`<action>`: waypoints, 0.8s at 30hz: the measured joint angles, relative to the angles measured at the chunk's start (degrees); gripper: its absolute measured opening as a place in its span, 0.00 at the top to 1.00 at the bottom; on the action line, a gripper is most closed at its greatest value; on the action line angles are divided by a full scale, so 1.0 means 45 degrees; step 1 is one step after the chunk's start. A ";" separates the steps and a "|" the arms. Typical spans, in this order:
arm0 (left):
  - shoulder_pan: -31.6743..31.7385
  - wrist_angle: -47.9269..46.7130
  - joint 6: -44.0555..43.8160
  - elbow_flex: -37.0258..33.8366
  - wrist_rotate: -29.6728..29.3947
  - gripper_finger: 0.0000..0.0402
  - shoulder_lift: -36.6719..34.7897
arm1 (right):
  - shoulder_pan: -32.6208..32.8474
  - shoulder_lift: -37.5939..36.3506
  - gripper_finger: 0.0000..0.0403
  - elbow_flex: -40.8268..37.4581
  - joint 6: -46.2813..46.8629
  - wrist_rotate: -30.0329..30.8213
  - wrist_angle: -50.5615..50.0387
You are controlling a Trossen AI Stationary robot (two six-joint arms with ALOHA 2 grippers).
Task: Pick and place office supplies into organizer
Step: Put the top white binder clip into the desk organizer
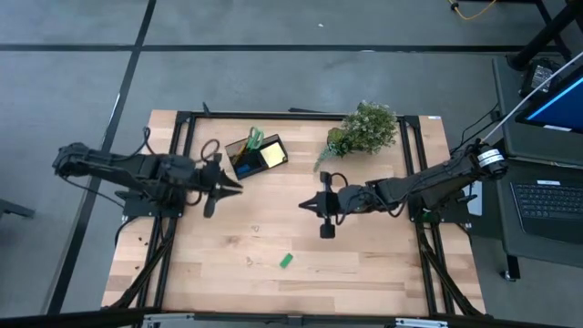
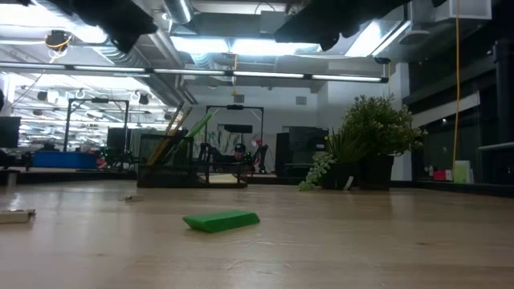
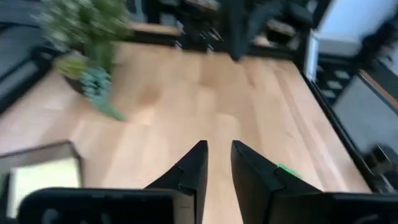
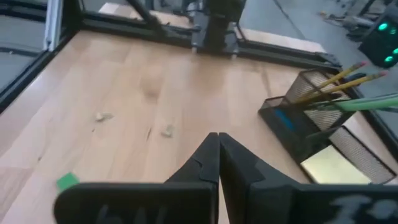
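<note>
You see a pale wood table [image 1: 364, 273] under bright ceiling lights. Left gripper [image 1: 239, 187], beside the black mesh organizer [image 1: 256, 155], stands slightly parted, empty. A green block [image 1: 286, 261] lies mid-table. Right gripper [image 1: 303, 206] is pinched closed, empty.

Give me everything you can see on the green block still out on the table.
The green block is small, flat, oblong and bright green. It lies flat and alone on the bare wooden table, near the front edge, skewed to the table's edges. Nothing touches it; both claws are well clear of it, and the organizer sits far off toward the back. In the low view it shows as a low slab.
</note>
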 joint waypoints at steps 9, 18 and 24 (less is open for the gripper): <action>-0.2837 -0.0373 -0.0356 0.0288 -0.2532 0.88 0.1308 | 0.0634 0.0000 0.98 0.0000 0.0002 0.0004 -0.0035; -0.4322 -0.1417 -0.0360 0.2498 -0.3591 0.88 0.4166 | 0.0776 0.0000 0.98 0.0000 0.0301 0.0014 -0.0078; -0.4954 -0.3743 -0.1201 0.3931 -0.4263 0.88 0.6286 | 0.1368 0.0000 0.98 0.0000 0.0328 0.0000 -0.0649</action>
